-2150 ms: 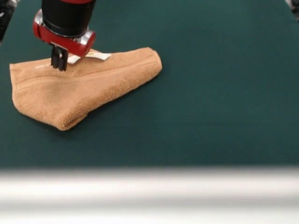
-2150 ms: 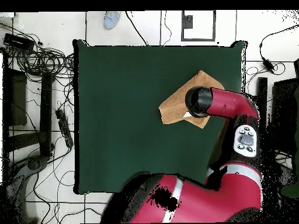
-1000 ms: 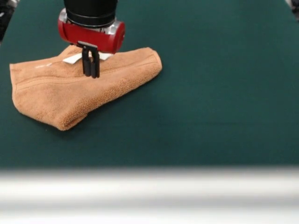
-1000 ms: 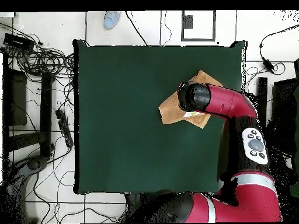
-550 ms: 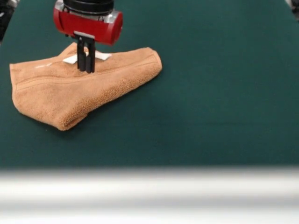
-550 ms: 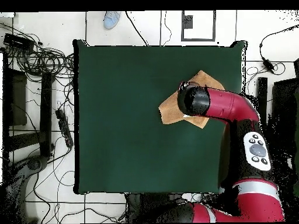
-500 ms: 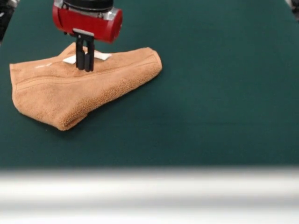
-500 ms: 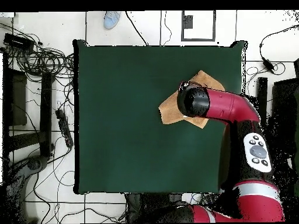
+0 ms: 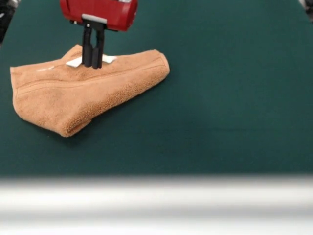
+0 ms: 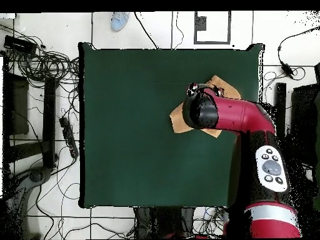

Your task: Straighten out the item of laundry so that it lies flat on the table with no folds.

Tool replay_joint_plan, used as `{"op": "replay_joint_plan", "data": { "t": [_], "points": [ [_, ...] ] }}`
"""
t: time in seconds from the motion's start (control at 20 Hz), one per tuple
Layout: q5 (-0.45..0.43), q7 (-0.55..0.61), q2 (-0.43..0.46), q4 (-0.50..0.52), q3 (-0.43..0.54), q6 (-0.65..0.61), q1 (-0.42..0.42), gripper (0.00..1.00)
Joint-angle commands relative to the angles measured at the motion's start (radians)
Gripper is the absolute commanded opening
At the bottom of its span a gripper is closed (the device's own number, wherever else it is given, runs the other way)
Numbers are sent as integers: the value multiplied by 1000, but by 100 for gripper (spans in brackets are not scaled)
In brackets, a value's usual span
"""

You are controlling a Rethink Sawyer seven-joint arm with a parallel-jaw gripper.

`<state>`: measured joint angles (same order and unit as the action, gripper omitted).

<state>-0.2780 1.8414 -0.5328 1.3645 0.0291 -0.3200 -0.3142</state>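
The orange-tan towel (image 9: 73, 95) lies folded in a rough triangle at the left of the green table (image 9: 225, 98), with its white label (image 9: 108, 59) showing at its far edge. My gripper (image 9: 92, 65) hangs over the towel's far part beside the label, fingers close together and holding nothing. In the overhead view the red arm covers the gripper and most of the towel (image 10: 177, 119), which lies near the right side of the table (image 10: 137, 125).
The table's pale front edge (image 9: 156, 200) runs along the bottom of the front view. In the overhead view, cables (image 10: 37, 50) and black equipment lie on the floor to the left, and a shoe (image 10: 119, 20) shows at the top.
The gripper has risen a little and shifted slightly right over the towel's far edge. The towel has not changed shape.
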Motion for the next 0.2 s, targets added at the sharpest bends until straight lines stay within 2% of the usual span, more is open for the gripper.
{"op": "replay_joint_plan", "data": {
  "t": [0.05,0.2],
  "points": [
    [-14,100,13,123,58,19,64,0],
    [-12,93,13,120,55,-4,67,0]
  ]
}}
